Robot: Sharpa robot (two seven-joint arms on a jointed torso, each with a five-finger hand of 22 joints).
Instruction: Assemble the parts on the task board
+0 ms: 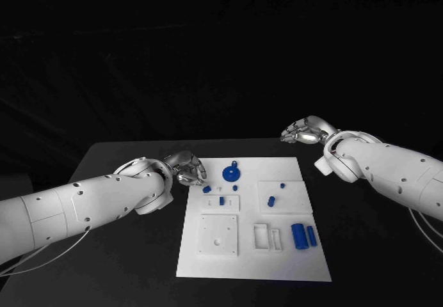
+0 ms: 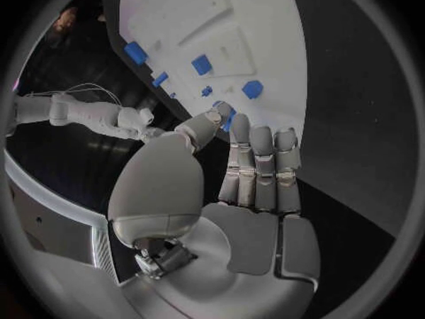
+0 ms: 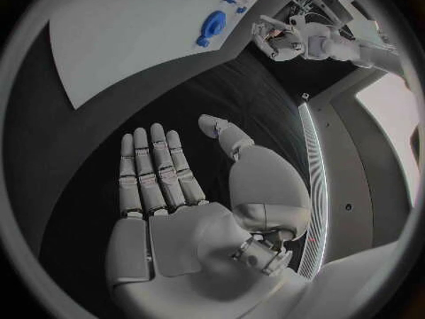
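Left hand (image 1: 187, 169) hovers at the task board's (image 1: 212, 268) left edge, fingers partly curled, holding nothing. On the board, a round blue part (image 1: 232, 172) sits near the far edge, two blue cylinders (image 1: 304, 235) lie toward the near right. Right hand (image 1: 304, 132) floats beyond the board's far right corner, flat and empty.

Black counter (image 1: 120, 256) bearing the white task board (image 1: 277, 262), which lies flat at its centre with its long side running from 12 to 6 o'clock. Bare dark counter surface borders the board at 3 and 9 o'clock.
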